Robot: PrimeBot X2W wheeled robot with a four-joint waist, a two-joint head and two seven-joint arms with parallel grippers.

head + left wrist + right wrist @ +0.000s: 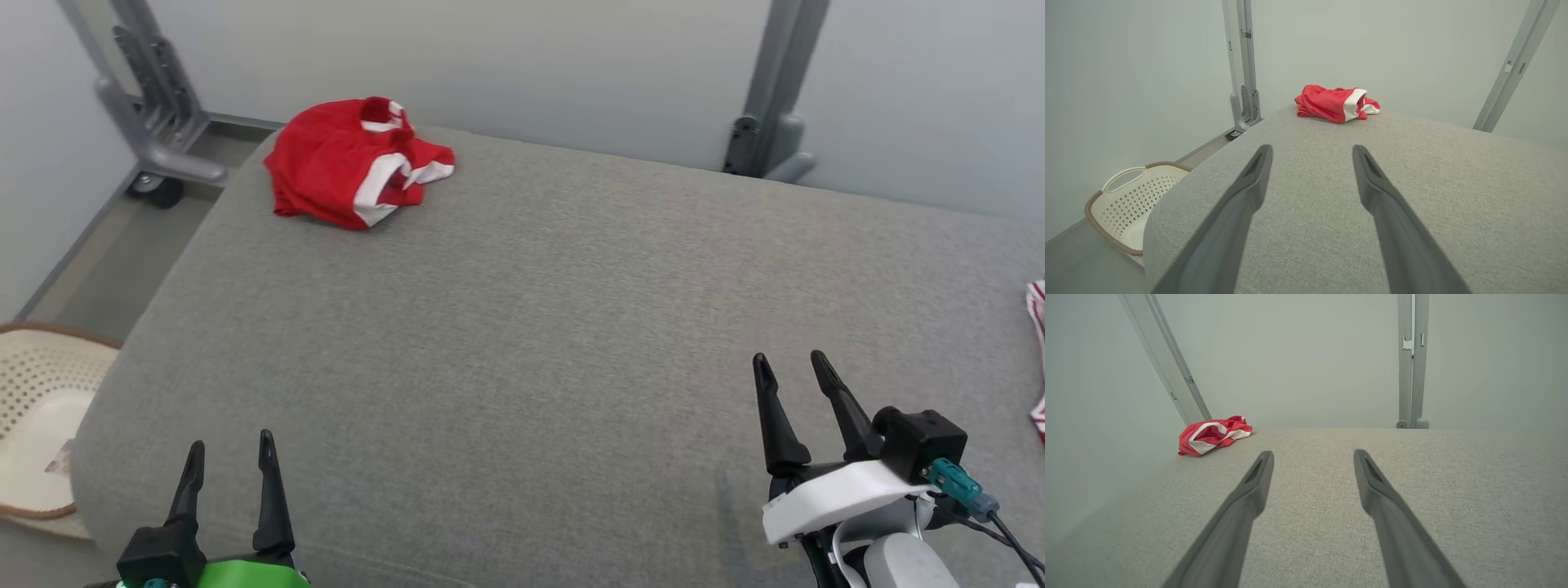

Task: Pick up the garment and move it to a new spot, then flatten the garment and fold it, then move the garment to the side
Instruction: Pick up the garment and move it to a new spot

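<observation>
On the floor at the far left, just beside the grey cushion (pixel 531 343), I see a cream perforated basket (pixel 37 416). My left gripper (pixel 231 441) is over the cushion's near left edge, its fingers spread with nothing between them. The red garment (pixel 343 163), trimmed in white, lies crumpled at the cushion's far left corner, well apart from both grippers. My right gripper (pixel 790 359) is at the near right, its fingers also spread and empty. A red-and-white cloth (pixel 1037 367) peeks in at the right edge.
</observation>
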